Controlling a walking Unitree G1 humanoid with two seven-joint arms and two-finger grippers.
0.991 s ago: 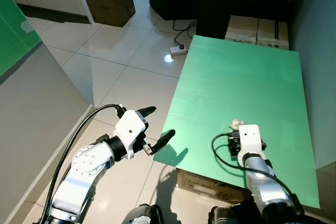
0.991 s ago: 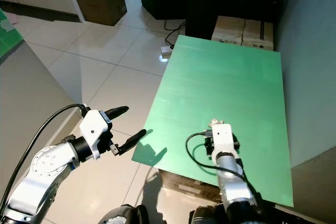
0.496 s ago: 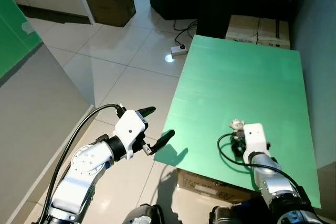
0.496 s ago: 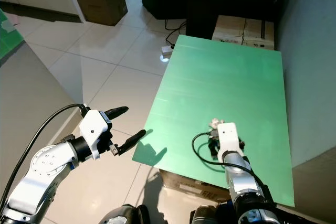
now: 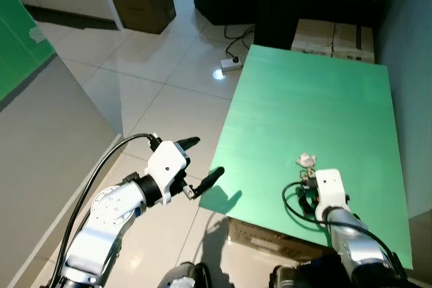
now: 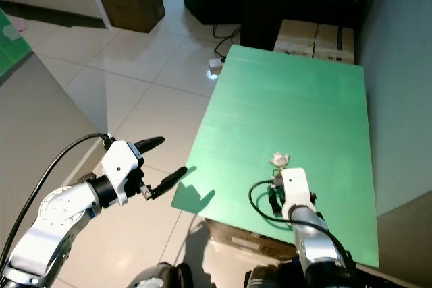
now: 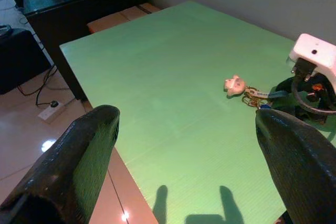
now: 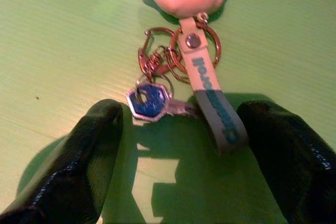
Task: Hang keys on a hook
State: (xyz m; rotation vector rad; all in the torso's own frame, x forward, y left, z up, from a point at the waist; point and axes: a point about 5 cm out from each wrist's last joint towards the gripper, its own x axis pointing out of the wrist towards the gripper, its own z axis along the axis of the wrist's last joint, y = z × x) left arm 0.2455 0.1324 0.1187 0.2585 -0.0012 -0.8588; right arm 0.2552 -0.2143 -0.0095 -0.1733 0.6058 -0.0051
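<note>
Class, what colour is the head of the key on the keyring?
Blue, seen best in the right wrist view.

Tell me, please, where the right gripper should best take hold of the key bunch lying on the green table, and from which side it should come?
Probably at the strap, from straight above. The keys lie flat on the green table, and the right gripper is open with a finger on each side of the strap and blue-headed key. The strap is broad; rings and key are thin and could slip.

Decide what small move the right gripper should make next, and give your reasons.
Probably lower and close the right gripper: its open black fingers straddle the blue-headed key with its strap and pink charm, which lies flat on the green tabletop, ungrasped.
</note>
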